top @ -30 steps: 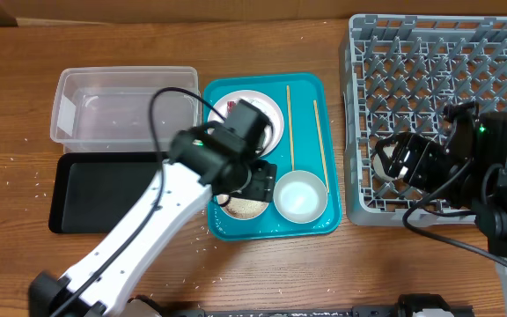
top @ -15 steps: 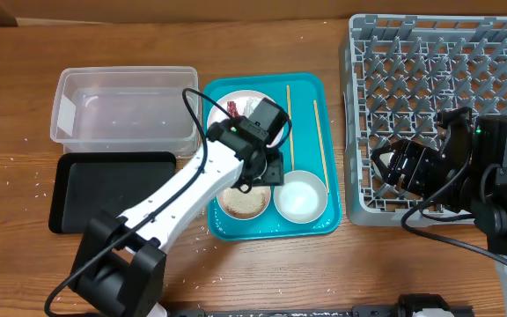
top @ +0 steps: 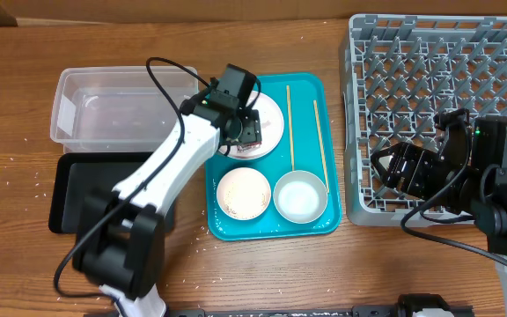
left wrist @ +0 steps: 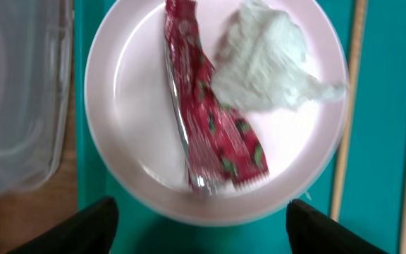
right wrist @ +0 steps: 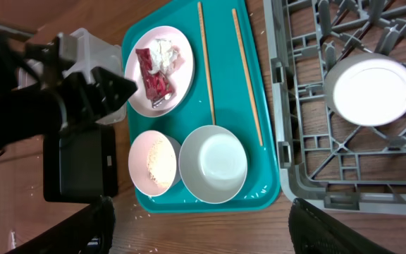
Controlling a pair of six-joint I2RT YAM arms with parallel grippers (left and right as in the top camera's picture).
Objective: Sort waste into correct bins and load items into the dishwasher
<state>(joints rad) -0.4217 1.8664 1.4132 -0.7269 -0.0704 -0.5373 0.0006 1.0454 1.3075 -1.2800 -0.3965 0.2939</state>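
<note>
Left gripper (left wrist: 206, 226) hangs wide open, empty, over the plate (left wrist: 132, 106) — paper wad (left wrist: 266, 60) at two o'clock of red wrapper (left wrist: 213, 120) — right gripper (right wrist: 206, 226) also agape, empty.

text: none readable | crumpled red foil wrapper (left wrist: 217, 137) on the white round plate (left wrist: 132, 106): printed pattern with green and dark specks, too blurred to make out letters | labels, brands, numbers, signs: none legible in any view
</note>
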